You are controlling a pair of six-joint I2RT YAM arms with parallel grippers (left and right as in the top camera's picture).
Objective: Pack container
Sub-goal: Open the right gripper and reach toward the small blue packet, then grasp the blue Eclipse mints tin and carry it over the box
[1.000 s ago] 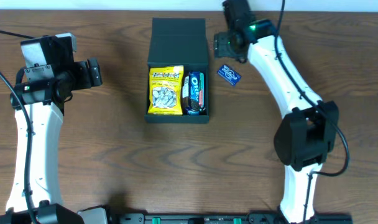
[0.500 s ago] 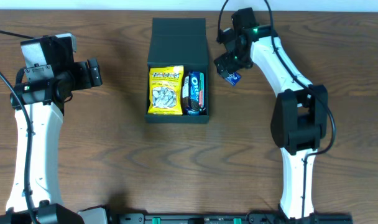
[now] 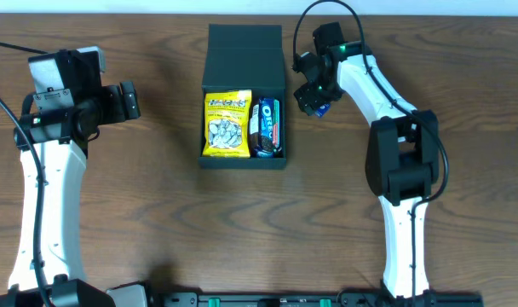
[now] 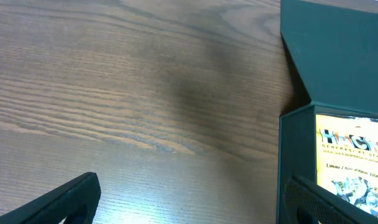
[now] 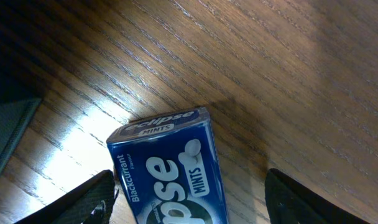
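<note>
1. Over the last second the right hand (image 3: 313,97) had swung from beside the lid flap (image 3: 244,53) down onto the blue mints pack (image 5: 170,168). That pack had lain in plain sight on the bench (image 3: 140,205), just right of the container (image 3: 242,163). From overhead the hand now hid nearly all of it.
2. In the right wrist view its fingers (image 5: 89,196) stood parted on either side of the pack. One was just beside the pack's edge and the other well apart from it. The hand gripped nothing, and the pack lay flat on the wood.
3. The container sat at mid-bench where it had been, its flap thrown back. The yellow snack packet (image 3: 226,124) and the Oreo packet (image 3: 267,126) lay side by side inside it.
4. The left hand (image 3: 127,100) had not stirred. It hung well left of the container, spread as wide as it went and empty.
5. We judged that the mints were the next item to pack and that the grasp was only being lined up.
6. The pack lay skewed between the fingers, so we thought closing on it might twist it.
7. The two packets already covered the container's floor, so we expected the mints to go on top of them.
</note>
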